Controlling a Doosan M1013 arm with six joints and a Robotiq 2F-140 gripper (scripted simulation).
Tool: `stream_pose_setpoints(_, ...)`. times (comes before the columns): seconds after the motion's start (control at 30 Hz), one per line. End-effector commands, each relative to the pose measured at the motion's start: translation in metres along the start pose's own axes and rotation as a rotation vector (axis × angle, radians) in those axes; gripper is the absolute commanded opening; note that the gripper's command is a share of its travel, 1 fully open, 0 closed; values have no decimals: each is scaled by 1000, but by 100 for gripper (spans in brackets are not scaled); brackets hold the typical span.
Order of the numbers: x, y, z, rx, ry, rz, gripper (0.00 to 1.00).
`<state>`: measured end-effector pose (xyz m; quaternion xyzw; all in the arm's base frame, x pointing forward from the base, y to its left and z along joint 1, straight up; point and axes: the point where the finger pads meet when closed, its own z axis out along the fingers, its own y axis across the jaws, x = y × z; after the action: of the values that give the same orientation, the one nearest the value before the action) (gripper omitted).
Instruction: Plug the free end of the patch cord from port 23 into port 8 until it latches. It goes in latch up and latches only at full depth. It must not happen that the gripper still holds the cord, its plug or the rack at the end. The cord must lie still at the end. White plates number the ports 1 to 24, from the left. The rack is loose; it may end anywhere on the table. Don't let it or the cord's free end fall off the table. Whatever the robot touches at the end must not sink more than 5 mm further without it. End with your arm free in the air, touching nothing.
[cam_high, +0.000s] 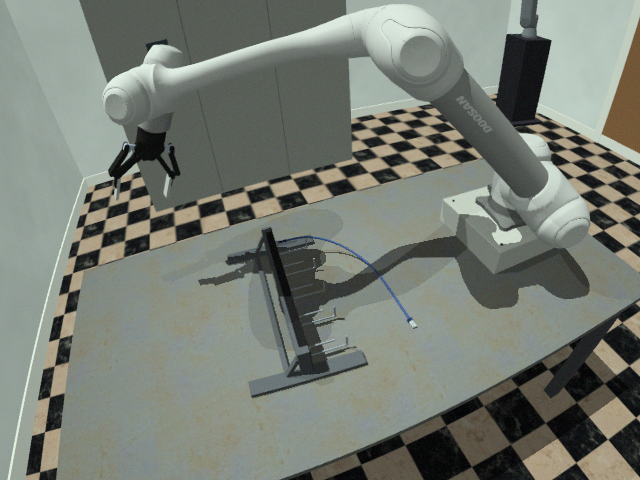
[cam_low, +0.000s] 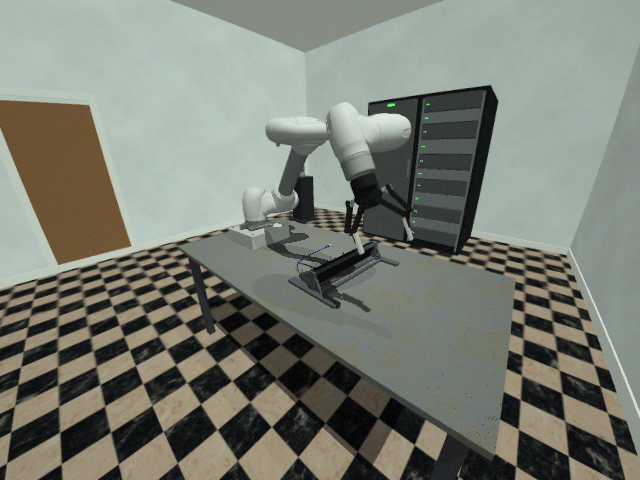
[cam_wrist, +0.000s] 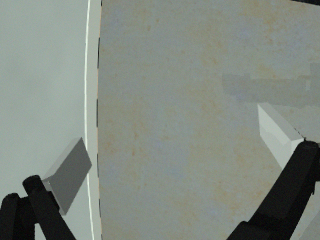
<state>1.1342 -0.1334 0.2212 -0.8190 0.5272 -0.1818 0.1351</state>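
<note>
The patch panel rack (cam_high: 283, 272) (cam_low: 343, 262) stands on the table, its wire-hook side toward the robot base. The blue patch cord (cam_high: 378, 273) (cam_low: 311, 253) leaves that side near the rack's far end in the top view and curves toward the base. Its free end is a pale plug (cam_high: 412, 323) (cam_low: 328, 245); its exact height and latch side cannot be told. My gripper (cam_high: 141, 195) (cam_low: 385, 243) (cam_wrist: 170, 137) is wide open and empty, high up on the rack's side away from the base. Ports and number plates are not readable. Neither rack nor cord shows in the wrist view.
The table (cam_high: 155, 361) (cam_low: 439, 310) (cam_wrist: 165, 75) ends at a straight edge past the gripper. The rack's long foot (cam_high: 310, 373) sticks out both ways. Thin wire hooks (cam_high: 346, 341) project from the rack on the cord's side. The robot's base block (cam_high: 501, 253) stands beyond the plug.
</note>
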Motion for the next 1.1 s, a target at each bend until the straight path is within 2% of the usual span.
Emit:
stream_pose_setpoints(0.0, -42, 5, 2, -16, -18, 22, 100)
stream_pose_setpoints(0.13, -88, 13, 4, -38, -38, 44, 100)
stream_pose_setpoints(0.2, -88, 13, 4, -38, -38, 44, 100)
stream_pose_setpoints(0.23, -119, 20, 4, -54, -51, 59, 100)
stream_pose_setpoints(0.3, -134, 24, 4, -62, -57, 66, 100)
stream_pose_setpoints(0.7, -265, 73, -1, -136, -100, 126, 100)
stream_pose_setpoints(0.77, -265, 73, -1, -136, -100, 126, 100)
stream_pose_setpoints(0.8, -294, 87, -3, -154, -108, 138, 100)
stream_pose_setpoints(1.07, -367, 132, -13, -204, -123, 170, 100)
